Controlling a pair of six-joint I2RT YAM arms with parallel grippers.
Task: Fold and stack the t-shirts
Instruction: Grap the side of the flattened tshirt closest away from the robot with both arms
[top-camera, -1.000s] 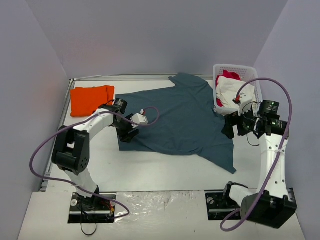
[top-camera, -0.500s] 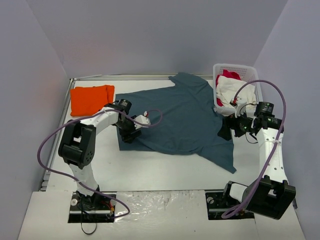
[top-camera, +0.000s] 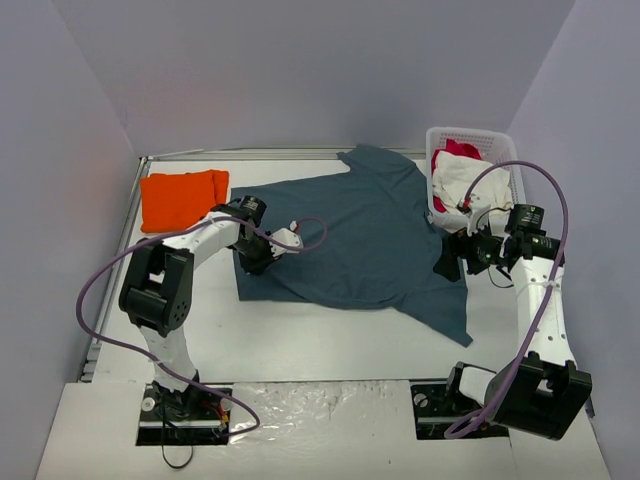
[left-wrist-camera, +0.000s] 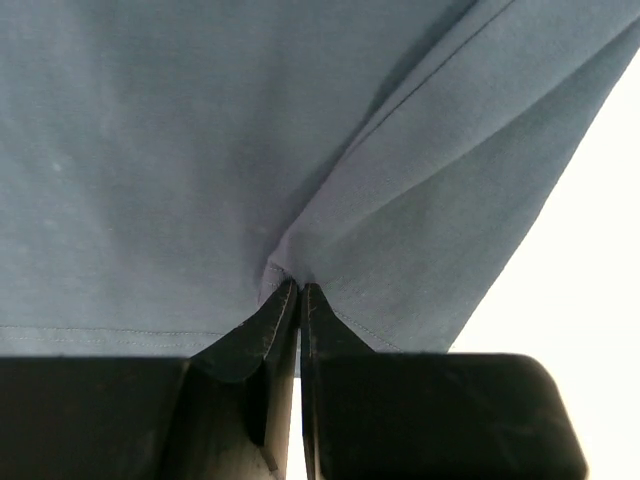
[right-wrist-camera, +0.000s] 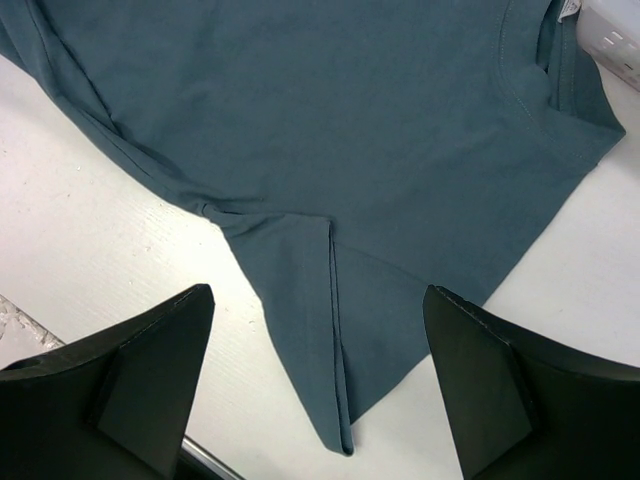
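Note:
The slate-blue t-shirt (top-camera: 360, 240) lies spread flat across the middle of the table. My left gripper (top-camera: 252, 262) is at its near left hem. The left wrist view shows that gripper (left-wrist-camera: 300, 290) shut on a pinched fold of the blue t-shirt (left-wrist-camera: 200, 150). The orange t-shirt (top-camera: 182, 198) rests folded at the far left. My right gripper (top-camera: 447, 262) hovers open over the shirt's right sleeve. Seen from the right wrist, the right gripper (right-wrist-camera: 318, 292) has its jaws wide apart above the pointed sleeve (right-wrist-camera: 320, 340), with nothing between them.
A white basket (top-camera: 470, 136) stands at the far right and holds a white garment (top-camera: 462, 180) and a red-pink garment (top-camera: 458, 150). Purple cables loop off both arms. Grey walls close in the back and both sides.
My left gripper has closed on the blue shirt's hem. The right arm was already over the sleeve a second ago and has held almost still since.

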